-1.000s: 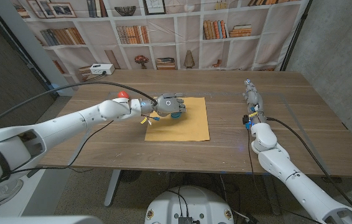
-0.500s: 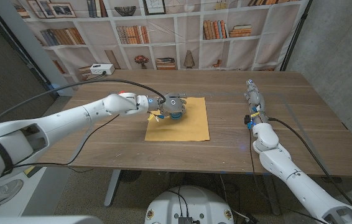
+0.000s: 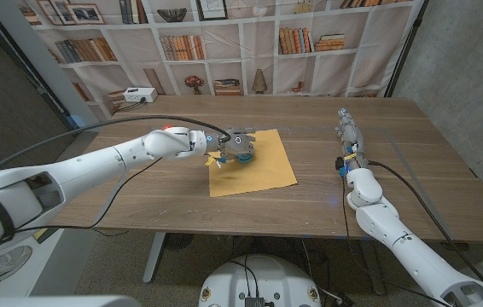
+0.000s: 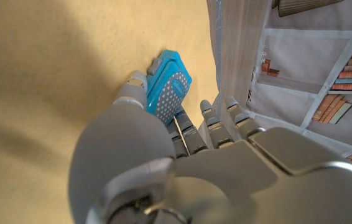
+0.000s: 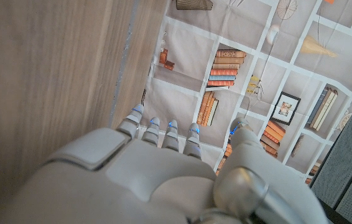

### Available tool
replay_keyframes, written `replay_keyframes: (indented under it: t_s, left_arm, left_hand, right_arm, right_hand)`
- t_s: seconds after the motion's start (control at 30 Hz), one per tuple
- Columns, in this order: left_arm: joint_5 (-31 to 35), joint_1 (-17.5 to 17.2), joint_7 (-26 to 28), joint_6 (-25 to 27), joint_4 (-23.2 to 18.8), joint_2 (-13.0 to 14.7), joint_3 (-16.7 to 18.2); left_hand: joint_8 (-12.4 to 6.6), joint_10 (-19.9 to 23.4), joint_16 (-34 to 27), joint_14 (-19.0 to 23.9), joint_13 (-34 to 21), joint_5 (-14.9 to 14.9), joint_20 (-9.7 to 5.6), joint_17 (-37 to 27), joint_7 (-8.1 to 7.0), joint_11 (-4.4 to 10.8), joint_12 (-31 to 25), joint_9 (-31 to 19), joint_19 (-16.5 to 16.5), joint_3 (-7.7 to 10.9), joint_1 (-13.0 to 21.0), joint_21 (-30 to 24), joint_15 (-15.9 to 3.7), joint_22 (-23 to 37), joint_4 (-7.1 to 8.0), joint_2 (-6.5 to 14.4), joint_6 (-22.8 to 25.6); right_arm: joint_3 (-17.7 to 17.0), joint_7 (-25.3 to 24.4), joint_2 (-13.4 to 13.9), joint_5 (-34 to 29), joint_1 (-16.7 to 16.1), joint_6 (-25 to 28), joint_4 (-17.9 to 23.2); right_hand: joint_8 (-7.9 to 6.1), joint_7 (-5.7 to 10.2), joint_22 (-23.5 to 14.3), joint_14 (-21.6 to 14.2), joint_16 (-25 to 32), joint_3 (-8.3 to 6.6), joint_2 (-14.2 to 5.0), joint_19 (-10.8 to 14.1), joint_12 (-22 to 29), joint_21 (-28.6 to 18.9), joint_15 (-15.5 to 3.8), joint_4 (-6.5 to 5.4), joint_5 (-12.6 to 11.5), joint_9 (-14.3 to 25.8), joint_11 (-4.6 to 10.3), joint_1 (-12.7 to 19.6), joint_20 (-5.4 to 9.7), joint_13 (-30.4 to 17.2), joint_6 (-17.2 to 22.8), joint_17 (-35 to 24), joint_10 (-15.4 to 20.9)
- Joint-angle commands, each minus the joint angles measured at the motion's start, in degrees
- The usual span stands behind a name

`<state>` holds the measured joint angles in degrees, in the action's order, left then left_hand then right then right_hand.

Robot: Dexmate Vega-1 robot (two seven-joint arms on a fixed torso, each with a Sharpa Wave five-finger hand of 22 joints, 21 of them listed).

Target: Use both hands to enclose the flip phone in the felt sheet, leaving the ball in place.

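A tan felt sheet (image 3: pixel 263 166) lies skewed on the middle of the table. My left hand (image 3: pixel 237 143) is over its far left corner, with the blue flip phone (image 4: pixel 170 87) between thumb and fingers, down against the felt (image 4: pixel 51 74). The thumb touches one side of the phone; the fingers (image 4: pixel 210 121) lie along the other. A red ball (image 3: pixel 170 130) shows just behind my left forearm, partly hidden. At the table's right side my right hand (image 3: pixel 344 128) stands with straight fingers (image 5: pixel 163 134) and holds nothing.
A white box (image 3: pixel 139 95) sits at the table's far left edge. A black cable (image 3: pixel 139 124) arcs over the left arm. A bookshelf backdrop (image 3: pixel 224 43) hangs behind the table. Bare wood (image 3: pixel 318 162) lies between the felt and the right arm.
The left hand moved a little toward the far side with the phone. The felt sheet has turned under it, its far right corner swinging away. The right hand has not moved.
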<state>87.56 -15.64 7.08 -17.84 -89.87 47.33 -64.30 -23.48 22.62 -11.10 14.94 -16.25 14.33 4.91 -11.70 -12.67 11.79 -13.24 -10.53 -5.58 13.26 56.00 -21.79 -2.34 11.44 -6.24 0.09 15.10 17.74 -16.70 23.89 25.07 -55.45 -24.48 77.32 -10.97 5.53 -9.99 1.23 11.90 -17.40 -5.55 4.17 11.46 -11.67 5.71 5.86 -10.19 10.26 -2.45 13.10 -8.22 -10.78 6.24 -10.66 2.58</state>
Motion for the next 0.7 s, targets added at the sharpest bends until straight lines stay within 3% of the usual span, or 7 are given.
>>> replay_keyframes:
  t_s: [0.03,0.33,0.53,0.7]
  left_arm:
    - [2.3,-3.6,2.1,5.9,-4.9,1.7,2.8]
    - [0.0,-7.2,0.6,8.0,-10.1,3.6,6.7]
    - [-4.8,-10.6,-2.6,8.7,-15.1,5.6,10.9]
    - [-11.0,-13.9,-7.5,8.5,-19.6,7.0,14.7]
  left_hand:
    - [2.59,-3.4,0.4,-1.6,-0.1,0.7,0.23,-0.1,0.15,-0.40,1.0,-0.2,0.4,0.22,-0.5,0.2,-7.40,0.2,-0.56,-0.1,-3.7]
    - [6.61,-8.9,0.6,-4.6,-0.1,1.1,0.80,-0.2,0.72,-0.85,1.7,-0.3,1.7,-0.05,-2.3,0.8,-5.72,0.2,-0.32,-0.4,-9.0]
    - [6.74,-9.0,0.4,-4.8,-0.1,1.1,0.86,-0.2,0.52,-0.81,1.4,-0.3,1.7,-0.19,-2.9,0.8,-5.55,0.2,-0.19,-0.5,-8.4]
    - [6.06,-6.6,-0.3,-3.3,0.0,1.4,0.67,-0.1,0.23,-0.48,-0.1,-0.5,1.2,-0.11,-3.5,0.6,-6.04,0.2,-0.27,-0.4,-4.8]
  right_arm:
    - [0.1,-0.1,0.4,-0.2,-0.5,0.1,1.4]
    - [0.1,0.1,0.5,-0.3,-1.1,0.1,2.4]
    - [0.0,-0.1,0.8,-0.4,-1.8,0.1,3.4]
    - [-0.2,-0.2,1.2,-0.5,-2.6,0.2,4.6]
  right_hand:
    - [0.16,0.00,-0.2,-0.2,-0.2,0.15,0.20,0.4,-0.1,0.1,0.21,0.11,-0.3,0.2,0.02,0.2,-0.41,-0.2,0.2,-0.2,0.5]
    - [0.15,0.00,-0.2,-0.3,-0.2,0.21,0.18,0.4,-0.1,0.1,0.31,0.11,-0.3,0.2,-0.06,0.1,-0.43,-0.2,0.2,-0.2,0.6]
    - [0.15,-0.04,-0.2,-0.2,-0.2,0.25,0.16,0.4,-0.1,0.1,0.28,0.10,-0.3,0.2,0.06,0.0,-0.44,-0.2,0.2,-0.2,0.6]
    - [0.16,-0.07,-0.2,-0.3,-0.2,0.23,0.06,0.4,-0.1,0.1,0.23,0.10,-0.3,0.2,-0.05,0.0,-0.40,-0.2,0.2,-0.2,0.6]
